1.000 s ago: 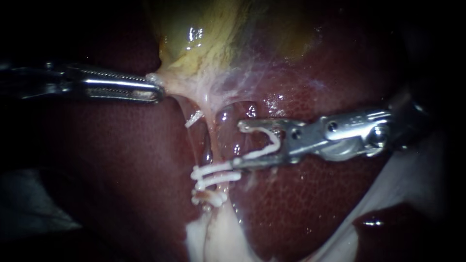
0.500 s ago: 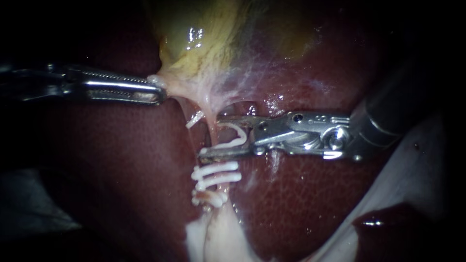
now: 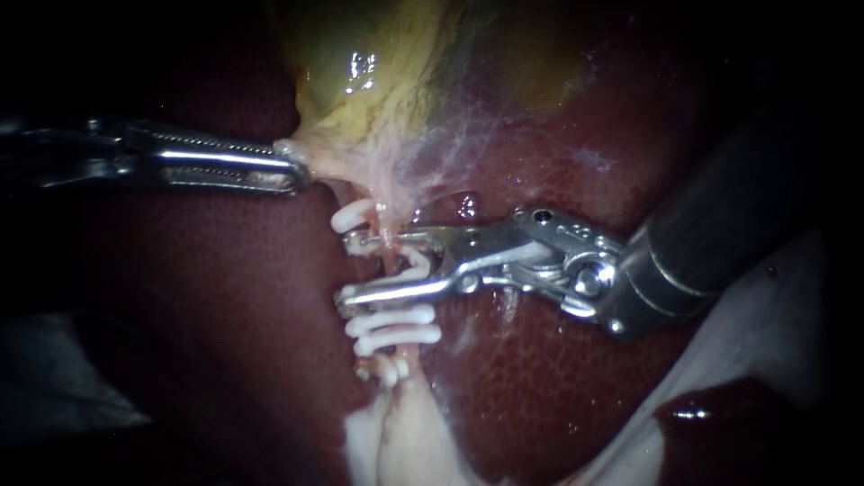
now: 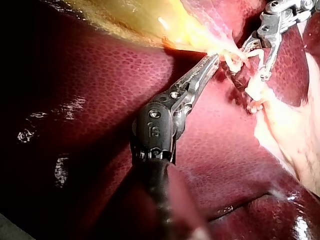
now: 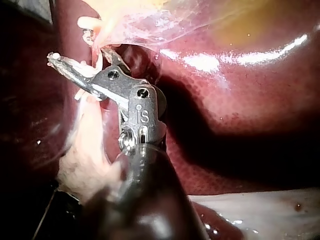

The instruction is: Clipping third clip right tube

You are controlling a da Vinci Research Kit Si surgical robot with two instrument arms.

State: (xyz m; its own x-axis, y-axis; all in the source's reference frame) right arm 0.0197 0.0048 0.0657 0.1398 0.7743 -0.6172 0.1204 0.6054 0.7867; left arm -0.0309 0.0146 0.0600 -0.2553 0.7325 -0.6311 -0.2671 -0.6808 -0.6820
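Note:
My right instrument (image 3: 346,267) comes in from the right and holds a white clip (image 3: 419,262) between its two jaws. Those jaws straddle the pale right tube (image 3: 387,241), one on each side, just above two white clips (image 3: 396,317) that sit on the tube. Another clip (image 3: 351,216) lies on the strand to the left. My left instrument (image 3: 290,167) is shut on the pale tissue at the neck of the yellow gallbladder (image 3: 360,63) and holds it taut. The left wrist view shows the left instrument's jaws (image 4: 212,62) on that tissue, and the right wrist view shows the right instrument's jaws (image 5: 75,50) around the tube (image 5: 96,50).
Dark red liver (image 3: 225,315) surrounds the tubes on both sides. Pale fatty tissue (image 3: 396,441) hangs below the clips. A white sheet (image 3: 765,342) shows at the lower right, beyond the liver's edge.
My right instrument has moved left with its clip, from beside the tube to astride it above the two clips. Its shaft has swung in further. The left instrument has held still.

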